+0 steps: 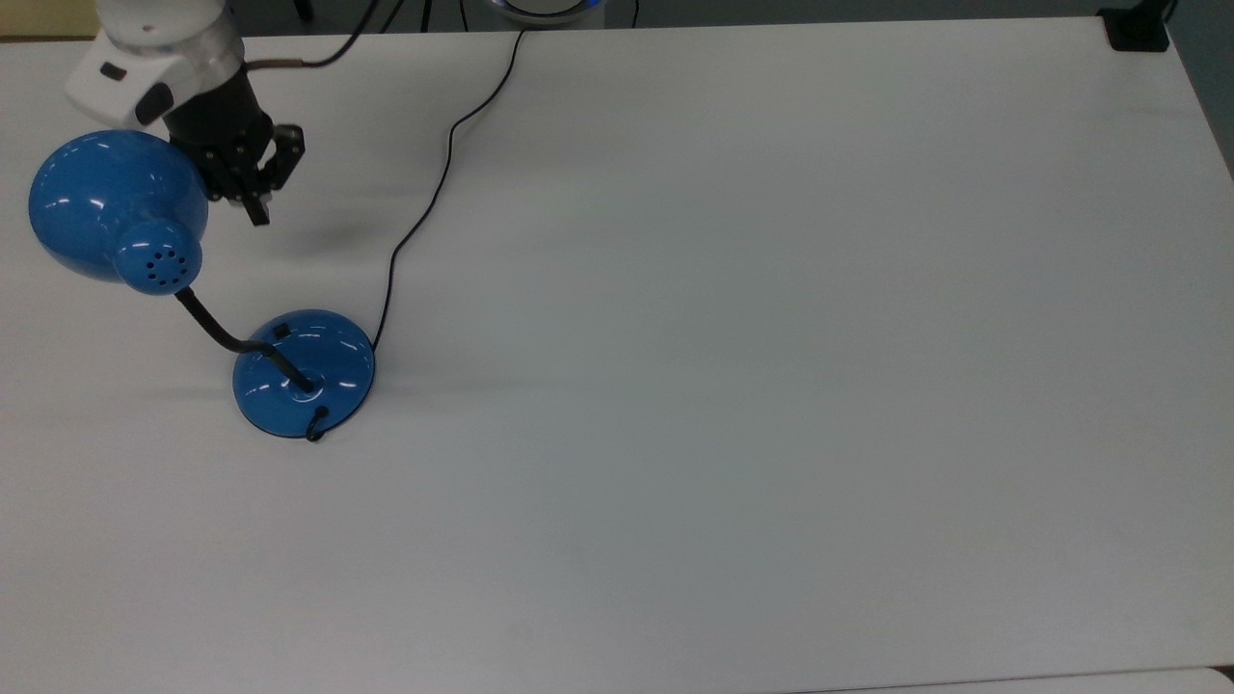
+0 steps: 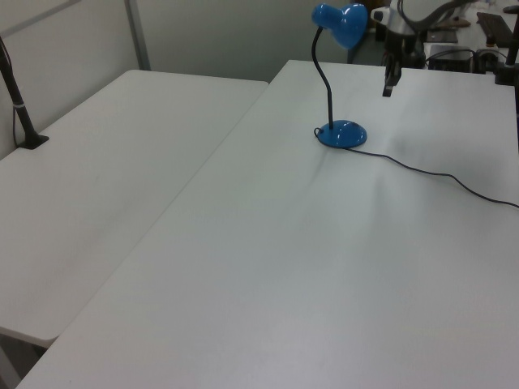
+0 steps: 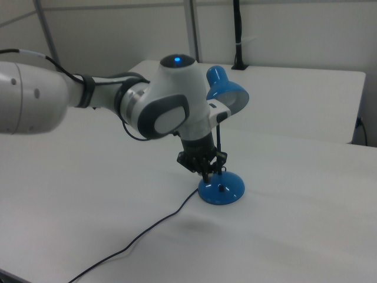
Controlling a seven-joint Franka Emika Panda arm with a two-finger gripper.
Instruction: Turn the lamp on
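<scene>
my end effector (image 1: 253, 198) hangs above the worktop (image 1: 771, 337), pointing down, just beside the lamp's shade (image 1: 116, 204) on the top view's right. its two fingers stand close together with nothing between them, a narrow set suited to pressing rather than grasping.

the lamp (image 1: 193, 280) stands near the top view's left edge: round blue base (image 1: 304, 371) flat on the worktop, black gooseneck (image 1: 227, 337) rising from the base's middle and leaning toward the top view's upper left, where the shade is held high over the worktop. the shade shows no glow, so i judge the lamp still off.

the relation that matters: the small black switch (image 1: 281, 331) sits on the base's upper-left rim in the top view, on the side of the base nearest my end effector. from my fingertips it lies toward the top view's bottom and slightly to the top view's right, and lower down, since my fingertips are still well above the worktop, though below the shade. in the right view my end effector (image 3: 205, 169) appears directly over the base (image 3: 221, 188), with the gooseneck (image 3: 219, 147) just beside it.

the black cord (image 1: 424, 202) leaves the base on the top view's right and runs to the worktop's far edge, apart from the line of approach. the neck is the nearer obstacle; i judge a descent should keep to its right in the top view.
</scene>
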